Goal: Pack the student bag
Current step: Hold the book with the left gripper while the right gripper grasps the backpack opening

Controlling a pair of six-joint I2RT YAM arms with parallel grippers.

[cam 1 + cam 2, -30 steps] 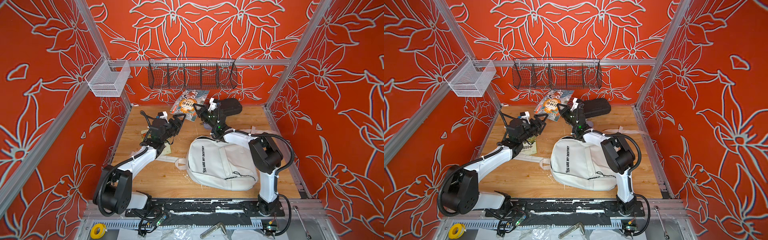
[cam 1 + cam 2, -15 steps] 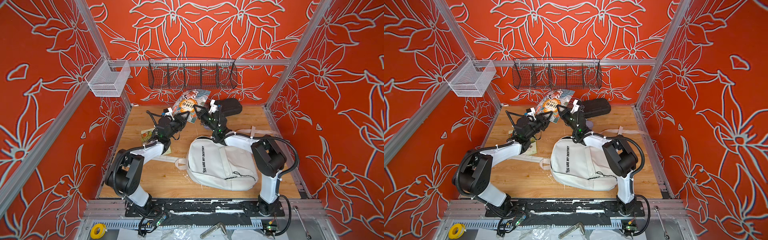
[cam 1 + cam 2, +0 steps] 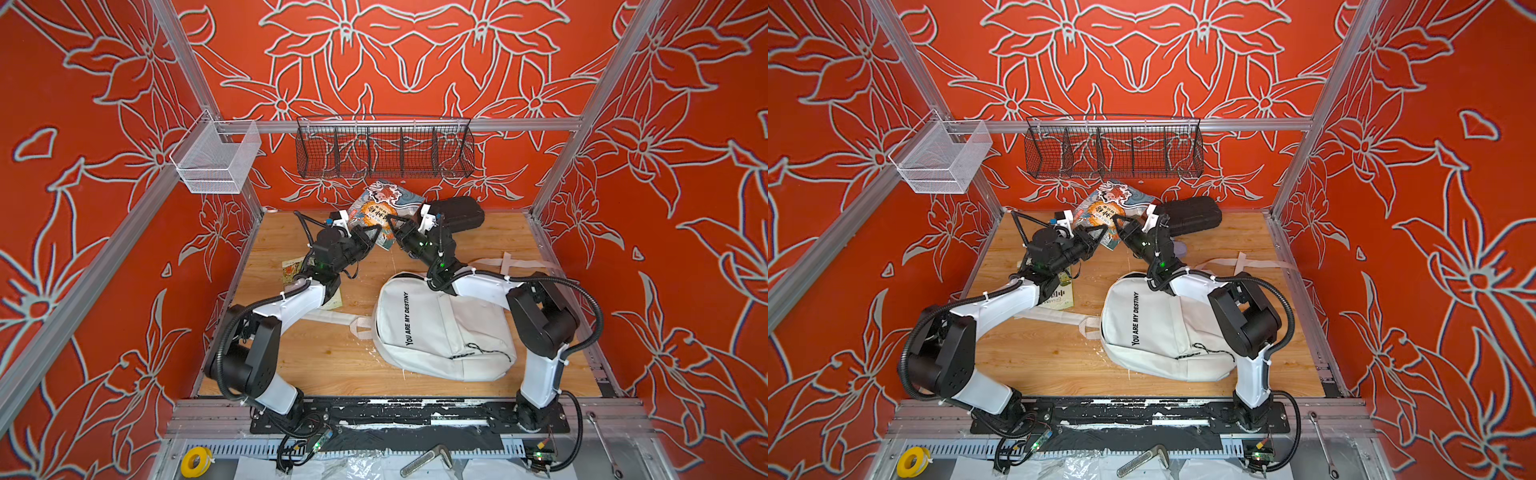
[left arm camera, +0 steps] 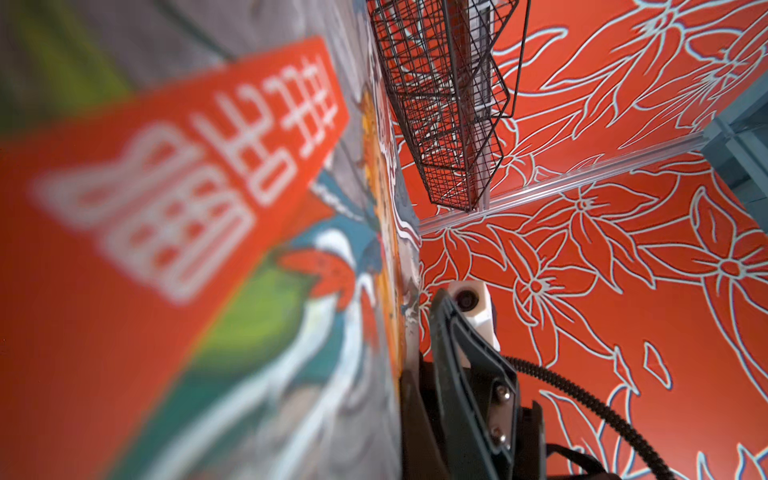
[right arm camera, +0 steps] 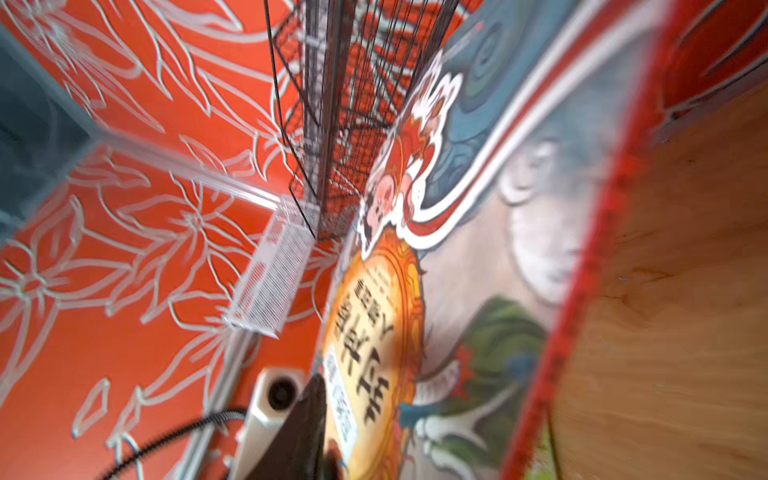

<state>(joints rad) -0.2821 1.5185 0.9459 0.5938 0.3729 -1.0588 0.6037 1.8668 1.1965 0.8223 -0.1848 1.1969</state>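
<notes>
Overhead stereo pair, wrist cameras hugging book (image 4: 174, 257)

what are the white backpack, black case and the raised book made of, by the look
The backpack looks like matte white fabric: it slumps and creases. The black case seems a hard moulded shell, matte, rounded; plastic or cloth skin, unclear. The book is paper with a printed, seemingly glossy cover.

the student bag (image 3: 440, 332) reads "you are my destiny".

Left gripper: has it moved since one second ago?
Yes. The left gripper has moved toward the black wire basket, onto the book.
</notes>
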